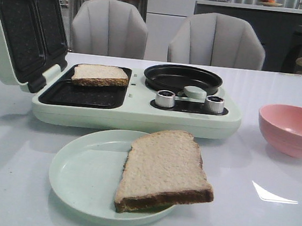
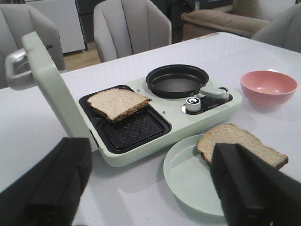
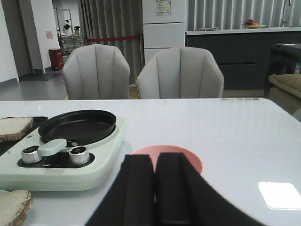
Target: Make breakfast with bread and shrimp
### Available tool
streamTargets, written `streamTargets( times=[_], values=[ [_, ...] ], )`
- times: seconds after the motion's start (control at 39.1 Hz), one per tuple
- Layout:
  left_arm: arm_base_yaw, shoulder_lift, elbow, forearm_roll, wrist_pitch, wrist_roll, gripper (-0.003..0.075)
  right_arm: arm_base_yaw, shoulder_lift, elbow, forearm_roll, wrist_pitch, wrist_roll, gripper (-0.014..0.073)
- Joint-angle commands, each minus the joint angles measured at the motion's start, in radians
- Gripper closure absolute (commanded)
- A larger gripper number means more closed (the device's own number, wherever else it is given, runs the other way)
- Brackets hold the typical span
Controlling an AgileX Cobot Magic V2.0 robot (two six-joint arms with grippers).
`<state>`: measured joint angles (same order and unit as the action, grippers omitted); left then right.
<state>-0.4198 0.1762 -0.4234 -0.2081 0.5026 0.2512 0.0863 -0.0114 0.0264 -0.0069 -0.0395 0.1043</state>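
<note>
Our left end effector (image 2: 150,188) hangs wide open and empty above the near left of the desk (image 1: 270,212), its dark fingers (image 2: 249,188) spread well apart, while our right end effector (image 3: 154,188) has its fingers nearly closed, most likely with something between them, poised just near the pink bowl (image 1: 291,129) on the right. Just beyond the left end effector lies one slice of bread (image 1: 164,168) on the pale green plate (image 1: 79,175), its right edge overhanging the rim. Farther off, the other slice (image 1: 100,75) rests in the far section of the open breakfast maker (image 1: 139,117), beside the black frying pan (image 1: 182,78) and its knobs. We cannot make out any shrimp; if they sit in the bowl, its inside shows none clearly. We judge the toasting base is laid, and the next move calls for fetching shrimp or lifting the plated slice by its overhanging edge
</note>
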Motion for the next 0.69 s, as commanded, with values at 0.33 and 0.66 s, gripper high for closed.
streamTargets(
  times=[0.33,0.66],
  values=[
    [0.001,-0.160,0.036,-0.049,-0.114,-0.012,0.0157,-0.006,-0.020,-0.016,-0.010,-0.081,-0.003,0.0441],
    [0.001,-0.160,0.056,-0.051,-0.148,-0.012,0.0157,-0.002,-0.020,-0.068,0.013,-0.133,-0.003,0.0441]
  ],
)
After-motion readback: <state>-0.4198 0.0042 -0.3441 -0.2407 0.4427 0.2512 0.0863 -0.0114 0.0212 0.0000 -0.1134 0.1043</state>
